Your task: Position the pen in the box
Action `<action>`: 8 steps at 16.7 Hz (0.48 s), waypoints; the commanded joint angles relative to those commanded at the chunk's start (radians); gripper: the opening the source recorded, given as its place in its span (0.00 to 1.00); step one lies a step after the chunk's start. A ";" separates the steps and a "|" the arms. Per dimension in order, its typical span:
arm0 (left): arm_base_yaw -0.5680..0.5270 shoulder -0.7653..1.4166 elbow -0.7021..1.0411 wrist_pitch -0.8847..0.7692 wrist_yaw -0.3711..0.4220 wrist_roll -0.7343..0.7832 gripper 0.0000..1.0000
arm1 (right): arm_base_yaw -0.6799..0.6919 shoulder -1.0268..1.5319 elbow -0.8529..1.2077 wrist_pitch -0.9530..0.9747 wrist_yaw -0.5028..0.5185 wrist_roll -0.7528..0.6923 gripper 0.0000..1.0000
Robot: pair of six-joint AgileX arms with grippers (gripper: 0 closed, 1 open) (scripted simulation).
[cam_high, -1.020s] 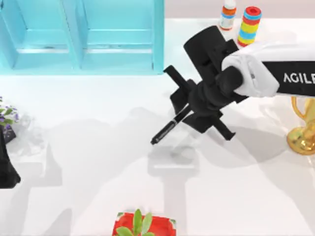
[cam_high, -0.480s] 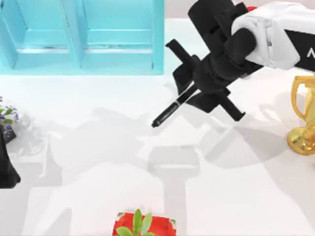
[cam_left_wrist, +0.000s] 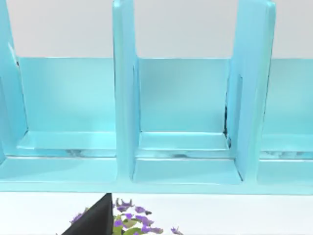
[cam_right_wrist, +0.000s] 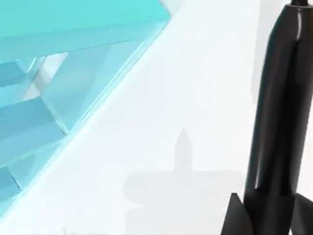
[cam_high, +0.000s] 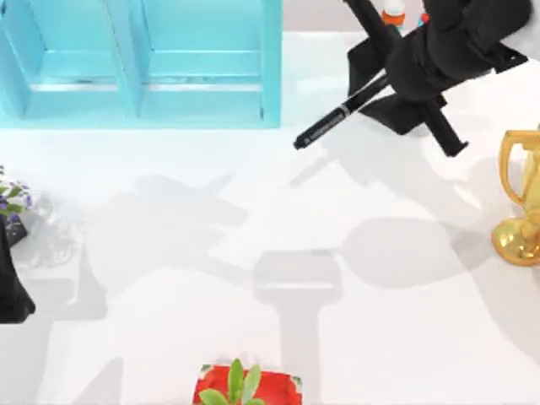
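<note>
**Pen carried up toward the box**

Moved since 1 second ago: the right gripper (cam_high: 381, 80) has been swung from the table's middle to the far right part, and the pen (cam_high: 336, 123) has been lifted with it. The pen is clamped at its upper end between the fingers and held tilted, its free tip hanging just beside the right wall of the turquoise box (cam_high: 272, 67), outside it and above the white table (cam_high: 253, 211). From the right wrist view, the black barrel (cam_right_wrist: 276, 107) is seen close up with the box (cam_right_wrist: 73, 58) off to one side. The left arm (cam_high: 10, 287) is parked at the left edge, by the purple flowers (cam_high: 10, 198). A gold trophy (cam_high: 519, 202) is stood at the right edge.
</note>
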 joint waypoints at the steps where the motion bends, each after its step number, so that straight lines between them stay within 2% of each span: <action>1: 0.000 0.000 0.000 0.000 0.000 0.000 1.00 | -0.049 -0.044 0.004 -0.007 -0.006 -0.002 0.00; 8: 0.000 0.000 0.000 0.000 0.000 0.000 1.00 | -0.577 -0.271 -0.084 -0.050 -0.085 -0.115 0.00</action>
